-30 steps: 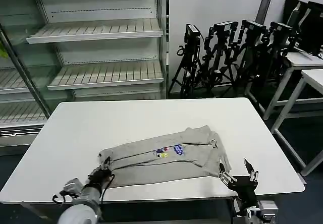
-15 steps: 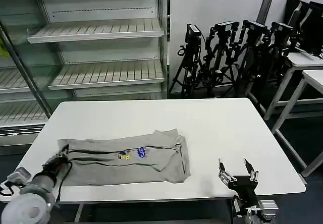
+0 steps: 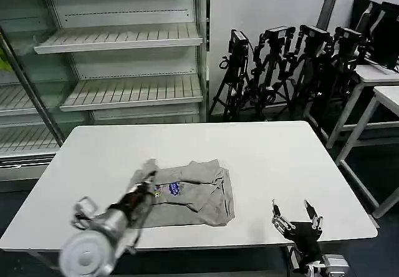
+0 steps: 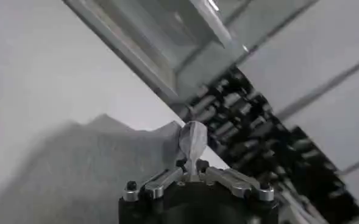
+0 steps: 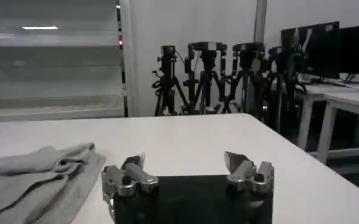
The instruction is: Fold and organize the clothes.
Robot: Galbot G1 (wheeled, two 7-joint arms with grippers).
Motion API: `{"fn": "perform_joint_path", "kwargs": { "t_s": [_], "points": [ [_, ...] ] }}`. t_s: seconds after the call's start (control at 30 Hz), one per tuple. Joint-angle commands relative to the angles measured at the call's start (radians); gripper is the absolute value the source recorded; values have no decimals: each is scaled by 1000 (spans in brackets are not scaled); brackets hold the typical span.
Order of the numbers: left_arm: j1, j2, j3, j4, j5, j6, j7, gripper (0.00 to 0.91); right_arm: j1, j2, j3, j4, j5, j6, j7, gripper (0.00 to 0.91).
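Left hand [image 3: 148, 176] pinching grey T-shirt [image 3: 196, 193] on white table [image 3: 262, 158]; right hand [image 3: 295, 213] spread, idle near table edge.

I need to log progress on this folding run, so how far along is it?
Done: the T-shirt lies narrowed lengthwise on the white table, chest print up. In hand: the left gripper, shut on the T-shirt, carries one end over the middle for a crosswise fold. Left: laying it flat, tidying. The right gripper hovers open near the table's front edge.
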Motion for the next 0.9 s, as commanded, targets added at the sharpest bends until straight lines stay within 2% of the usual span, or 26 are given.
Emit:
{"fn": "perform_joint_path", "kwargs": {
  "t_s": [0.03,0.17,0.23,0.27,0.37,0.57,0.7,0.77,0.87,0.9],
  "points": [
    [-207,-231,299,225,114,11,-53,20,-31,0,18,-4,5,9,-1,907],
    [-245,-254,296,303,211,16,-61,20,-21,-1,10,-12,6,8,0,907],
    [-256,-254,293,345,294,18,-42,675,-16,-2,6,-14,6,8,1,907],
    [-258,-251,290,359,330,13,-32,907,-13,-2,4,-15,5,7,1,907],
    [-262,-232,285,373,392,2,-11,907,-9,-4,-2,-15,5,6,2,907],
    [-237,-178,287,272,389,-18,18,907,-8,-2,-12,-17,2,4,3,907],
    [-198,-118,231,145,256,-2,10,907,-8,-2,-19,-8,1,2,3,907],
    [-166,-79,187,58,218,14,10,907,-6,0,-23,-10,0,1,3,907],
    [-102,27,81,-29,201,27,17,907,-1,1,-36,-14,-2,0,3,907],
    [-68,84,13,-50,201,54,23,907,2,0,-45,-16,-3,-1,3,907]
  ]
}}
